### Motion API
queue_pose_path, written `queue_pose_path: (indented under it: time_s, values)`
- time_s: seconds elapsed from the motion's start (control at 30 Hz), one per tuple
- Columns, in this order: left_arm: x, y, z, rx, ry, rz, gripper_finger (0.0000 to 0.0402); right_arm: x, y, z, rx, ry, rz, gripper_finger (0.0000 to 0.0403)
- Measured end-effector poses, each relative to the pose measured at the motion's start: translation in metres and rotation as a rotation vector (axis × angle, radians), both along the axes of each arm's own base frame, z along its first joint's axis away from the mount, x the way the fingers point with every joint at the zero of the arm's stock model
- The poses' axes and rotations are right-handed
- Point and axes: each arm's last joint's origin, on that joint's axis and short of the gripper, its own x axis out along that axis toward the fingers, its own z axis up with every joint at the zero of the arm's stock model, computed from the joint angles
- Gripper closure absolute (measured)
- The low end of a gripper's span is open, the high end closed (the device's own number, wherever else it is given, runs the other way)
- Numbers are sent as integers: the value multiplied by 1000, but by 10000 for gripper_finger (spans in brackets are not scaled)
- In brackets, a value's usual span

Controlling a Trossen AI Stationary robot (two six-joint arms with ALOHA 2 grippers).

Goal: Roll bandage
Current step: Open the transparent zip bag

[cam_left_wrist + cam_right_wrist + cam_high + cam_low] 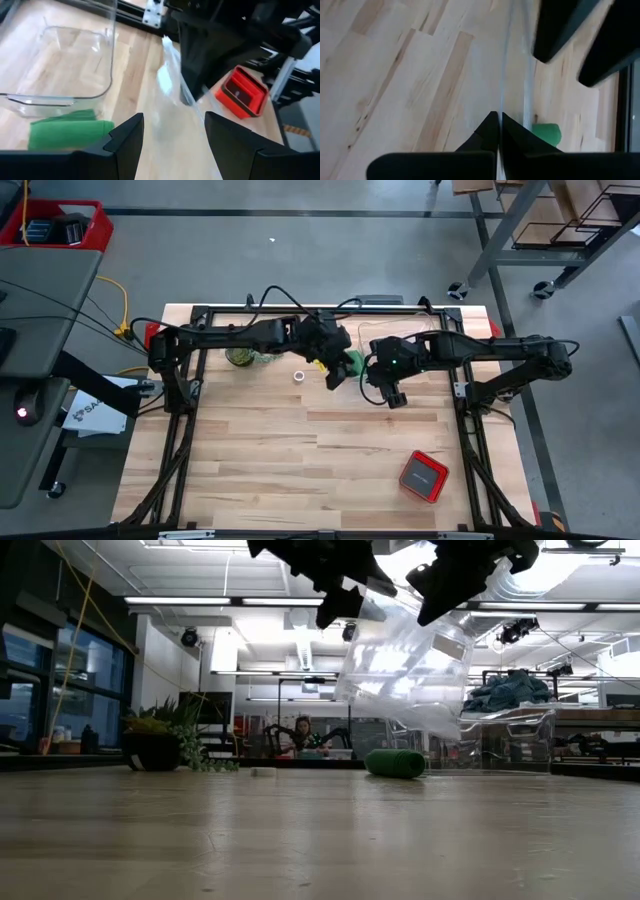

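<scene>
Right gripper [498,131] aloft, pinching the clear bag [410,670]; left gripper [172,137] beside it — fingers spread, above the bandage [395,763].

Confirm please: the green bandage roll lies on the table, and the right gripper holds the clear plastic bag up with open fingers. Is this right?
Not fully. The right gripper is shut on the clear plastic bag, not open; the right wrist view shows its fingers pinched together. The green bandage roll does lie on the table.

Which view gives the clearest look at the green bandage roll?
The low view: the bandage roll lies whole on the table, side on. The left wrist view shows it with its lower edge behind the gripper, the right wrist view only one end, and the high view a small green patch.
</scene>
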Motion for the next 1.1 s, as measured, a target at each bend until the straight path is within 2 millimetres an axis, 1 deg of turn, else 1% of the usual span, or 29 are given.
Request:
queue_pose_path:
  time_s: [0.27,0.57,1.1]
  values:
    - [2,-6,-5,5,29,-2,195,0,1,0,4,-4,5,403]
    - [4,-15,-6,-10,24,-17,195,0,0,0,-5,-3,-1,403]
    - [3,-14,-8,5,44,-21,195,0,0,0,-9,-3,-4,403]
